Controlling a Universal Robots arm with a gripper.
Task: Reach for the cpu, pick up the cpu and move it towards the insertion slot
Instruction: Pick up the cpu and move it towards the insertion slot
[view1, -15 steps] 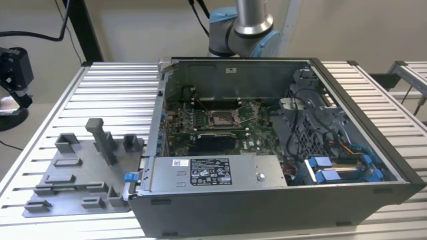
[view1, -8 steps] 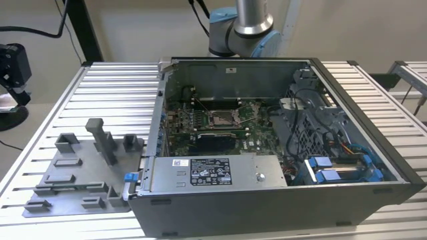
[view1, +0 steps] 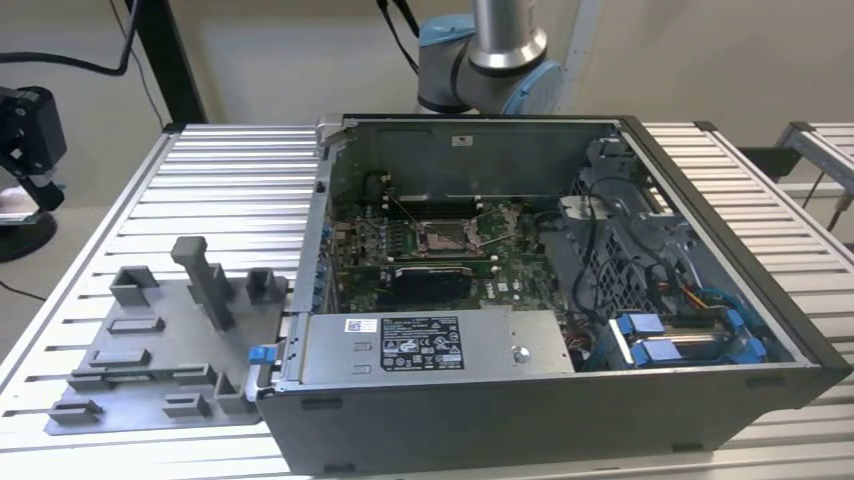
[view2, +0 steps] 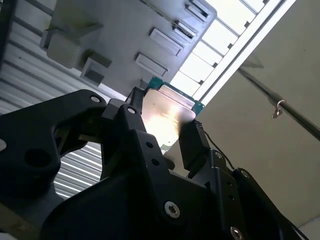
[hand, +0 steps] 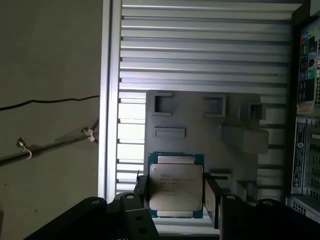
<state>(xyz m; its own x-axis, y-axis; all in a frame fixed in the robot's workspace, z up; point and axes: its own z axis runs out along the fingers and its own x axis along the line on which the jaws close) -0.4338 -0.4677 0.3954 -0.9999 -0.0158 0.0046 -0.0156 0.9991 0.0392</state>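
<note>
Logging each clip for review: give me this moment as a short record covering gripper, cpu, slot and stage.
gripper: fingers shut on two opposite edges of the cpu
cpu: held, silvery face to the first wrist view, grey plate behind it
slot: on the board inside the open case, dark centre showing
stage: cpu picked up, not yet at the slot

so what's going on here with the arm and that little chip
The robot arm's gripper is shut on a small square chip, with a finger on each of two opposite edges. In both wrist views the chip hangs in the air above the grey fixture plate on the ribbed table. The socket sits on the board inside the open computer case, beside that plate.
</note>
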